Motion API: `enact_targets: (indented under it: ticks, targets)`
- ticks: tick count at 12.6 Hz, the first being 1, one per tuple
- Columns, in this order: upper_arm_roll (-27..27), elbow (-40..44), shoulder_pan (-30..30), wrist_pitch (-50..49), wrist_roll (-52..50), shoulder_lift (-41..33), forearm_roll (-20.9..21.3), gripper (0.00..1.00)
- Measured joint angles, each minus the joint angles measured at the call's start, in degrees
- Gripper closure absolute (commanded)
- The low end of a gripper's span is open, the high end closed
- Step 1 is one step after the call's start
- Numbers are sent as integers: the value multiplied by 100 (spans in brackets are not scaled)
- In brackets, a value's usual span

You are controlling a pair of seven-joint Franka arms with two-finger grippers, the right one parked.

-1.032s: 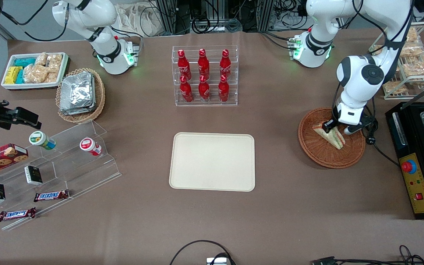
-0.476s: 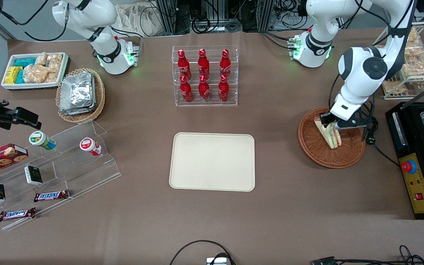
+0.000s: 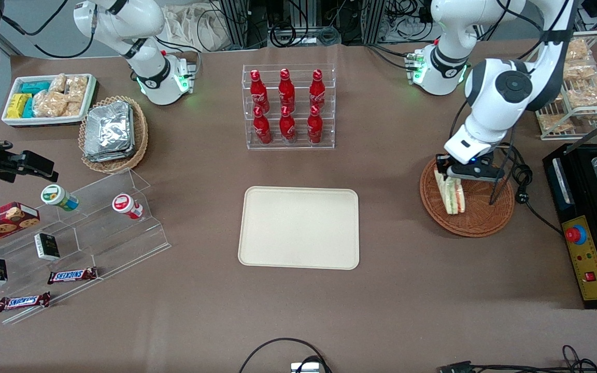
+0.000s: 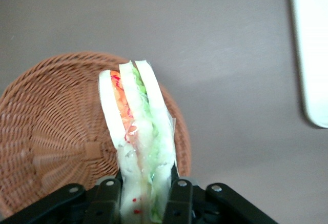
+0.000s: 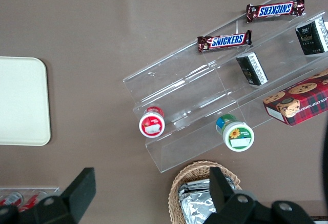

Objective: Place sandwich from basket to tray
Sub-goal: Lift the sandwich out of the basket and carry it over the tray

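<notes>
Sandwich lifted clear of its basket, bound for the tray

Centre frame, the tray waits bare; at right the gripper, jaws clenched on the sandwich, hangs above the basket. Soft, light bread likely squashes; the jaws' contact on the sandwich's upper end is largely hidden.

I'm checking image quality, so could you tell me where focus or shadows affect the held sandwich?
Left wrist view: the sandwich looks soft and overexposed near the gripper, the basket weave sharper. Front view: sharp, soft shadow inside the basket.
</notes>
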Motion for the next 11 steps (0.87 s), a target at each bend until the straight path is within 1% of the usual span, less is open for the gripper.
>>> enact_targets:
  ticks: [3, 6, 8, 10, 11]
  targets:
    - [-26, 558, -579, -129, -106, 306, -290, 77]
    - [-30, 1558, -968, -958, -610, 901, -301, 76]
    - [-35, 2109, -1232, -1105, -998, 1352, -301, 73]
    - [-41, 2510, -1487, -1111, -1253, 1787, -300, 67]
    - [-41, 2697, -1598, -1111, -1340, 1997, -300, 67]
